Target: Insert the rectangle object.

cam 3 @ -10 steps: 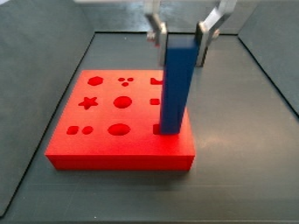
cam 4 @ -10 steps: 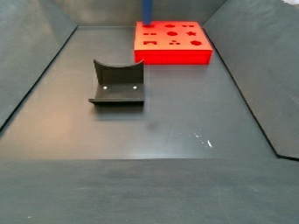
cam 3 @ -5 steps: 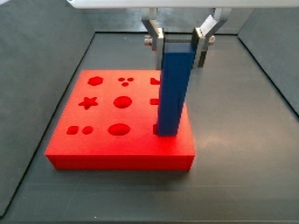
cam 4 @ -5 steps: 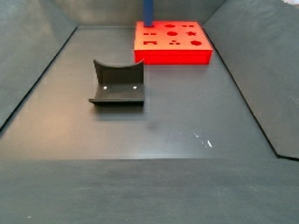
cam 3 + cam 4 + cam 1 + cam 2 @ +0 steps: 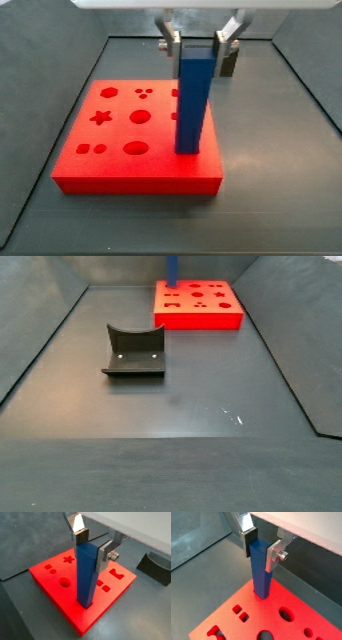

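The rectangle object (image 5: pixel 195 100), a tall blue bar, stands upright with its lower end in a hole near the right edge of the red board (image 5: pixel 114 165). My gripper (image 5: pixel 198 55) is above the board, its silver fingers on either side of the bar's top, shut on it. Both wrist views show the bar (image 5: pixel 87 577) (image 5: pixel 261 572) between the pads of the gripper (image 5: pixel 90 542) (image 5: pixel 261 544), reaching down to the board (image 5: pixel 77 612) (image 5: pixel 251 619). In a side view only the lower part of the bar (image 5: pixel 170 268) shows, at the far edge of the board (image 5: pixel 201 321).
The board has several other shaped holes, among them a star (image 5: pixel 99 118) and circles. The dark fixture (image 5: pixel 134 353) stands on the grey floor away from the board and also shows in a wrist view (image 5: pixel 157 567). Raised grey walls border the floor.
The gripper and the bar's top have shifted slightly left, and the bar stands straighter than before. Its lower end stays at the same hole.
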